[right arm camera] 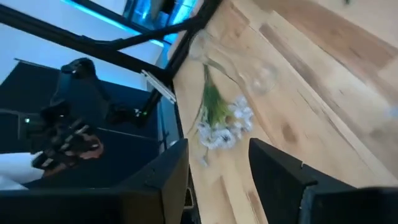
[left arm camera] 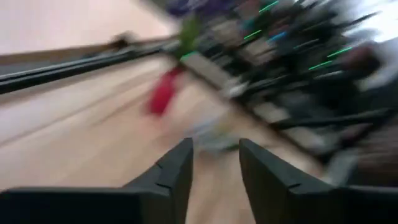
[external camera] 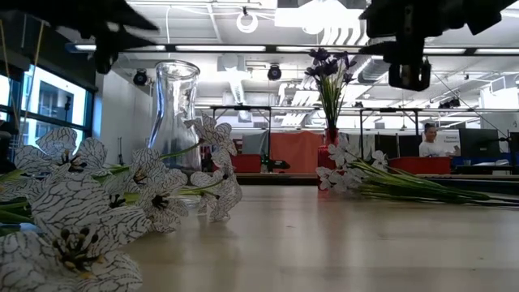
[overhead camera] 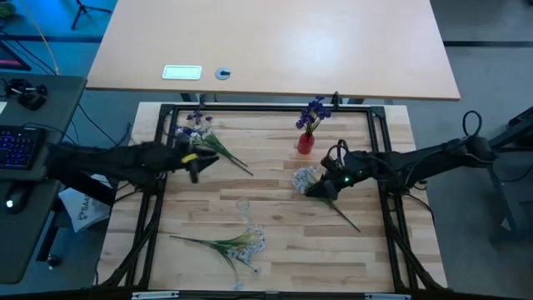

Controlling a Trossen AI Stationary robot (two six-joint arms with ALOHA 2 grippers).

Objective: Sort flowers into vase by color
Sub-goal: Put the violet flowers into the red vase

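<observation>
Fingers of the right gripper (overhead camera: pixel 321 191) spread and empty over the bench (overhead camera: pixel 275 242), white sprig (overhead camera: pixel 306 177) just beside them, stem trailing away past the right arm, nearer than the left gripper (overhead camera: pixel 193 169), likewise parted and empty; red vase (overhead camera: pixel 306 143) close beyond.

A keyboard (overhead camera: pixel 18 147) lies beside the table (overhead camera: pixel 283 242).

My 2 arms are matte black. My left gripper (left arm camera: pixel 214 171) carries 2 dark angular wedge-shaped fingers. My right gripper (right arm camera: pixel 217 171) matches it; black cable loops and a green light sit near its wrist.
</observation>
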